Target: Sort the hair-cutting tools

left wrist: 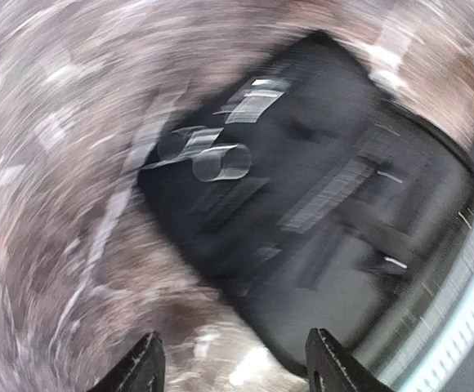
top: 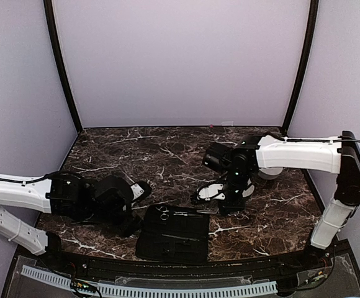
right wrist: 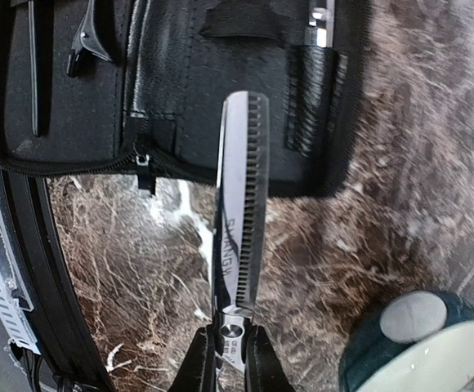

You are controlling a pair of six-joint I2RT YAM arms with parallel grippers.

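Observation:
My right gripper (right wrist: pixel 227 359) is shut on silvery thinning scissors (right wrist: pixel 241 204) at their pivot. The toothed blades point out over the edge of the open black zip case (right wrist: pixel 180 98). In the top view this gripper (top: pixel 231 200) hangs over the marble just right of the case (top: pixel 171 234). Another pair of scissors (top: pixel 164 215) with ring holes lies in the case and also shows in the left wrist view (left wrist: pixel 212 155). A slim dark comb-like piece (right wrist: pixel 86 41) and a thin rod (right wrist: pixel 33 65) lie in the case. My left gripper (left wrist: pixel 237 367) is open and empty, left of the case. Its view is motion-blurred.
A white bowl (right wrist: pixel 433 355) with a dark outside stands on the marble to the right of my right gripper; in the top view it (top: pixel 269 174) is partly hidden behind the right arm. A ribbed white strip (top: pixel 149 288) runs along the near table edge.

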